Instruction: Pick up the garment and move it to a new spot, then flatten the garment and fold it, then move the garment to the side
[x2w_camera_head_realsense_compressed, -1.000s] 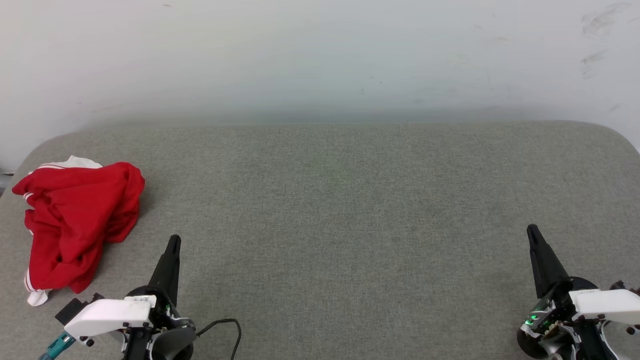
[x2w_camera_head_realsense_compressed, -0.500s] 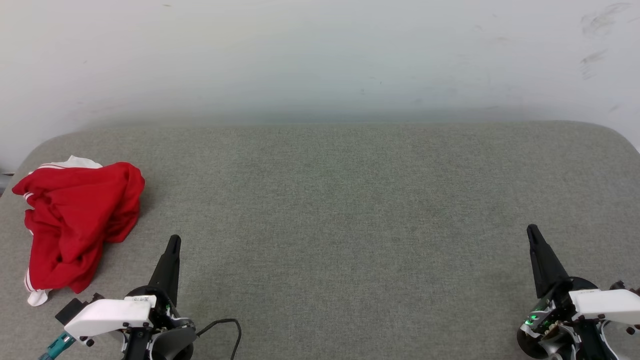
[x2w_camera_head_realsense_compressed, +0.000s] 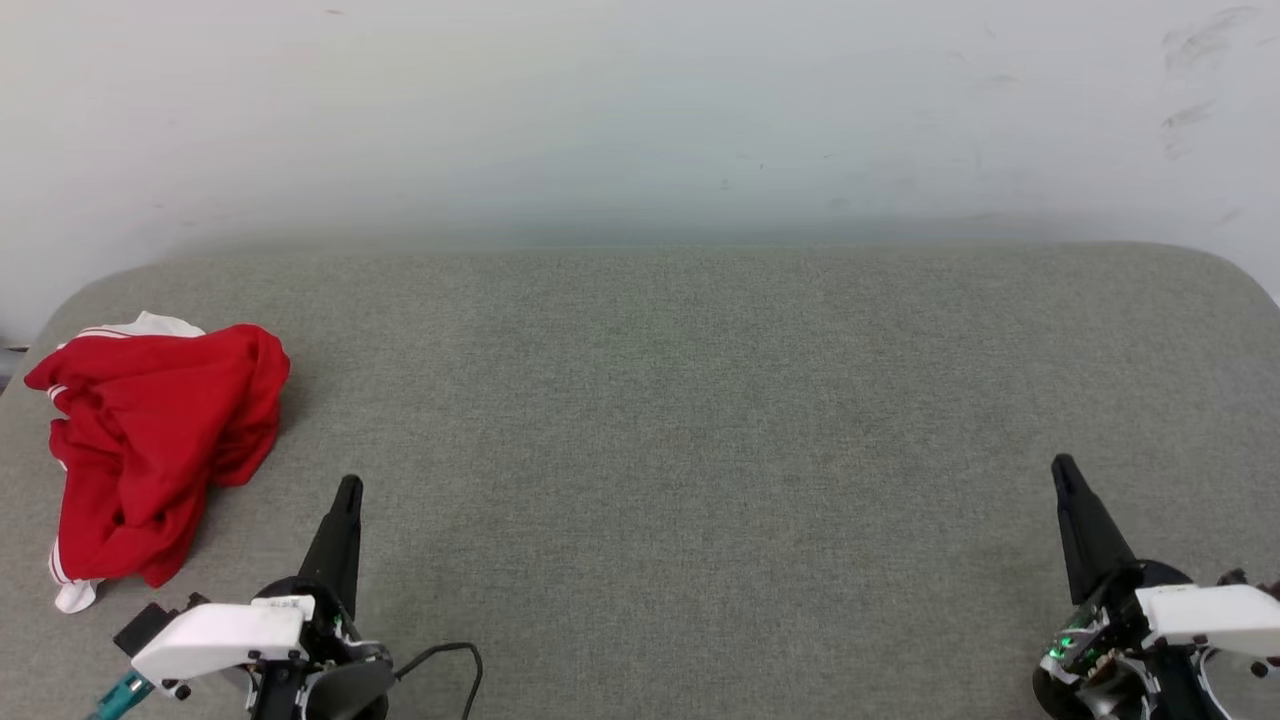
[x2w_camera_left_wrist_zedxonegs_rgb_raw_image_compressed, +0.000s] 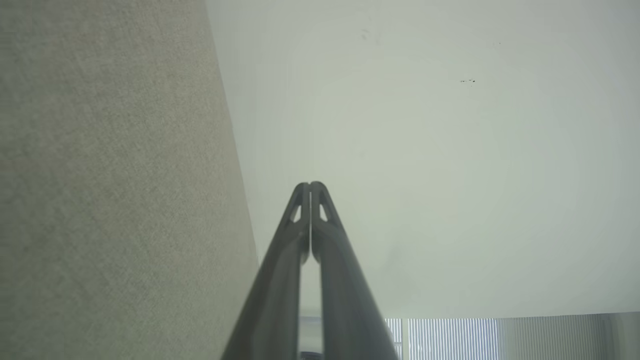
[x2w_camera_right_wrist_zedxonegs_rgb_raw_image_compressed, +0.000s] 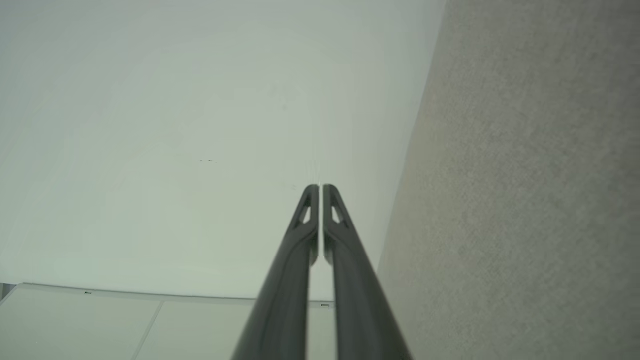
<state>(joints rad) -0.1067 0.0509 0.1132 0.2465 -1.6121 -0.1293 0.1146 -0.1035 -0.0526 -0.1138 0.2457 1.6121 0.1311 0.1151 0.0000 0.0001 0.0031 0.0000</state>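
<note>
Right end effector (x2w_camera_head_realsense_compressed: 1062, 466) slightly lower, garment (x2w_camera_head_realsense_compressed: 150, 450) untouched

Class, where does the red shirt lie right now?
In the head view the shirt lies crumpled at the left edge of the grey surface, up and left of the left pincer.

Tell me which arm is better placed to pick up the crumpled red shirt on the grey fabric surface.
Left, probably. The crumpled red shirt with white trim lies at the left end of the grey fabric surface, near the left gripper; the right gripper is far across. Both are shut.
</note>
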